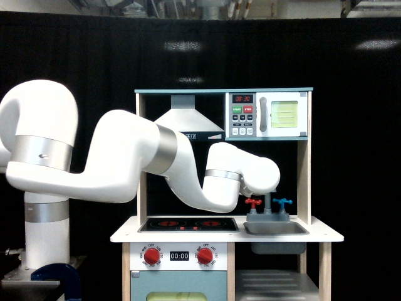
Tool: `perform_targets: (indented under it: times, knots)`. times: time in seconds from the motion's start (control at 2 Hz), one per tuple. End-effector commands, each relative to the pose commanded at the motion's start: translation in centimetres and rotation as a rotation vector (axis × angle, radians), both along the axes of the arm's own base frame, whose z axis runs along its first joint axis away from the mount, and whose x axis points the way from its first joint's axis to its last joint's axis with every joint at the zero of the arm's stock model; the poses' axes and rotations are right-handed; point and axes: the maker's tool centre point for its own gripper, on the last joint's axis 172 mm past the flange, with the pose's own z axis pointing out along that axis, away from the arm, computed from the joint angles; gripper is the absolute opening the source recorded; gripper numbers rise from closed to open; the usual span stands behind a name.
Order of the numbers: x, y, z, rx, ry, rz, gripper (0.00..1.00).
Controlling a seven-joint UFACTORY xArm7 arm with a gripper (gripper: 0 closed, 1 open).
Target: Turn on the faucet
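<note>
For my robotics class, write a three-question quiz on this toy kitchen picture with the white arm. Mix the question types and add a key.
1. True or false: the blue handle lies nearer the stove burners than the red handle.
2. What sits directly right of the range hood in the exterior view? A) microwave B) sink C) stove knobs
3. Fill in: the faucet stands behind the ____.

Key: 1 false; 2 A; 3 sink.

Toy kitchen counter (326, 236), white top: black two-burner cooktop (188, 224) at exterior view's left; grey sink basin (276, 228) at right; faucet (268, 207) behind basin.
</note>
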Motion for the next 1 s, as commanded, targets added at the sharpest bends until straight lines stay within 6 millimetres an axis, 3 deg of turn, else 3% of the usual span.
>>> perform_targets:
  times: [0.5,1.0]
  knots:
    - [-5.8,-7.6,0.8,0.0,0.0,0.0,1.0]
    - [-8.1,-8.0,0.4,0.0,0.0,0.0,1.0]
